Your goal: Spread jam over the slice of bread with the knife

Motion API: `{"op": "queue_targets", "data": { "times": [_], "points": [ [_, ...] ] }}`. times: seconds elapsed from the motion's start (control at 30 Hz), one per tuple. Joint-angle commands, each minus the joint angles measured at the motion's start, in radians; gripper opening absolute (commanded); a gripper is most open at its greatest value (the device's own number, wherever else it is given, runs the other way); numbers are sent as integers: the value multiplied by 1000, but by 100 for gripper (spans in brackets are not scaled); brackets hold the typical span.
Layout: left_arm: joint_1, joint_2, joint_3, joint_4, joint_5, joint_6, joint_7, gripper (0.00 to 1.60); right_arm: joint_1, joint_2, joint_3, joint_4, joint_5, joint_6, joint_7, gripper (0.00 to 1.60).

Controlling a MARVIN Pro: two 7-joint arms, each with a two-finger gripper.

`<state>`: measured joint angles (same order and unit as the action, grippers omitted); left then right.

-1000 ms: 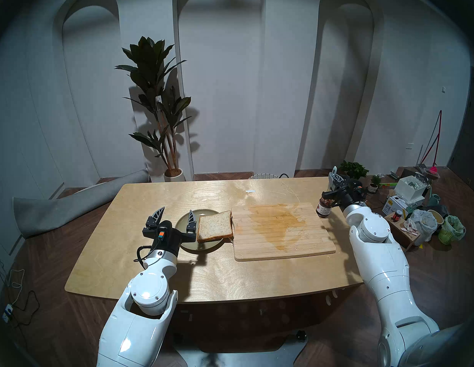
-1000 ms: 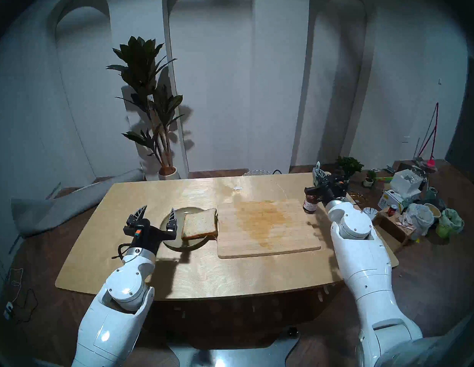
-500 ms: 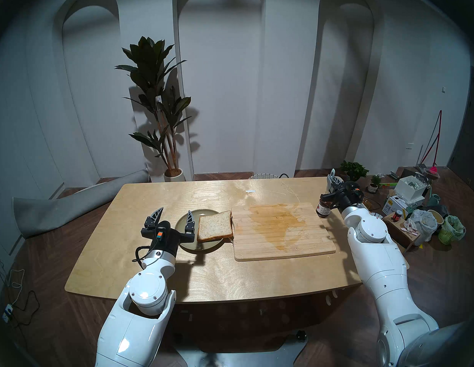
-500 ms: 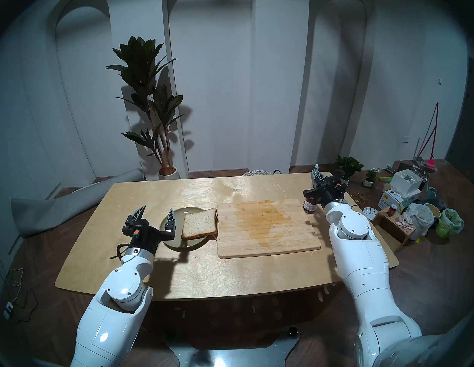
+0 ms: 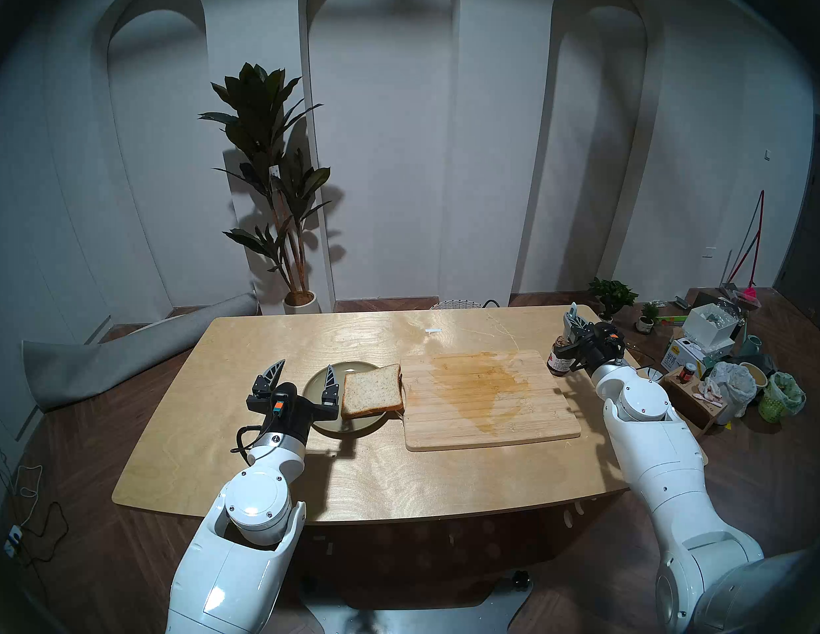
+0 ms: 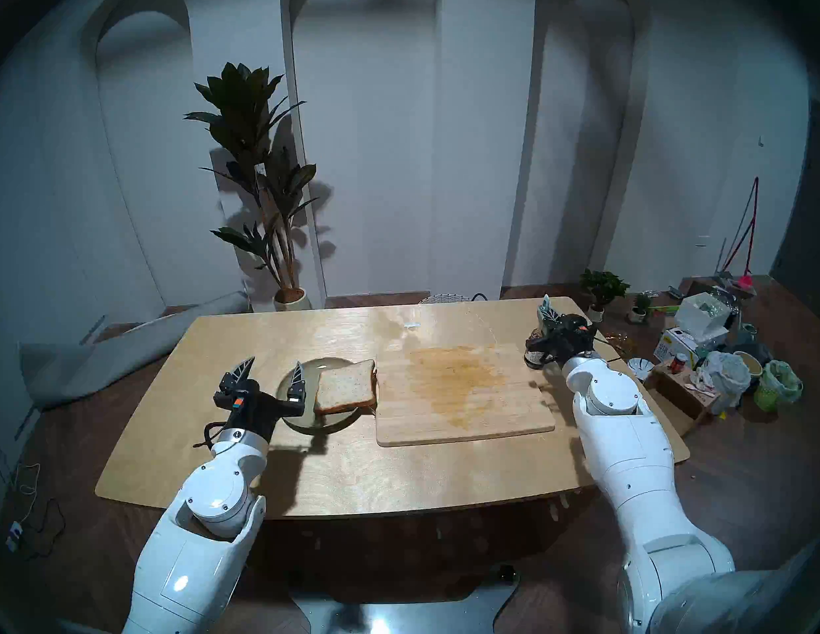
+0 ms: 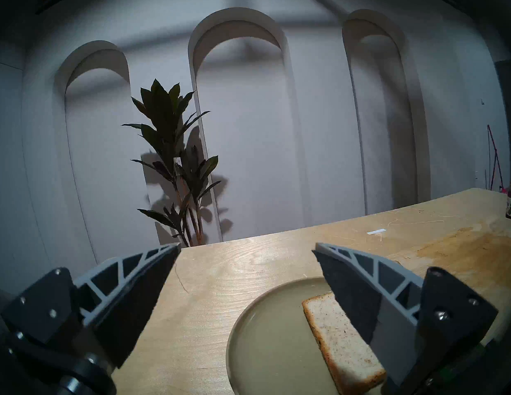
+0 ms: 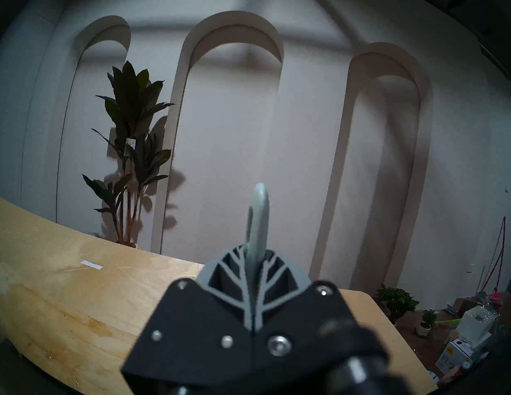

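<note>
L gripper [image 5: 303,373] hovers by the plate [image 5: 317,381], jaws wide apart, nothing in them. Bread slice [image 5: 372,390] lies on that plate, next to the cutting board [image 5: 490,399]. R gripper [image 8: 255,253] has jaws clamped on the knife [image 8: 258,215] handle, beside the jam jar [image 5: 559,358] at the bench [image 5: 399,473] edge.

A home-like room staged for robot work: white walls with arched niches [image 5: 380,130], a tall potted plant [image 5: 271,175], dark wood floor [image 5: 78,505], a wooden counter [image 5: 376,473], boxes and bags [image 5: 719,367] cluttering one corner.
</note>
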<state>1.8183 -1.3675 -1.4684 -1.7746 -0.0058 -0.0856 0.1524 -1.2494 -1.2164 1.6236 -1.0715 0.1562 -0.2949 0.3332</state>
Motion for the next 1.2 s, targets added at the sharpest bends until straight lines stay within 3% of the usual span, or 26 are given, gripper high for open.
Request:
{"op": "queue_targets", "data": {
  "times": [0.0, 0.5, 0.93, 1.17],
  "points": [
    [-12, -3, 1, -18, 3, -8, 4, 160, 33, 62, -28, -3, -42, -69, 63, 0],
    [-1, -8, 4, -24, 10, -10, 14, 160, 46, 87, -17, 58, -41, -135, 126, 0],
    [0, -9, 16, -25, 20, -8, 19, 160, 103, 112, -22, 203, -29, -335, 233, 0],
    [5, -12, 19, -30, 22, -8, 26, 160, 137, 115, -28, 254, -24, -383, 276, 0]
  ]
}}
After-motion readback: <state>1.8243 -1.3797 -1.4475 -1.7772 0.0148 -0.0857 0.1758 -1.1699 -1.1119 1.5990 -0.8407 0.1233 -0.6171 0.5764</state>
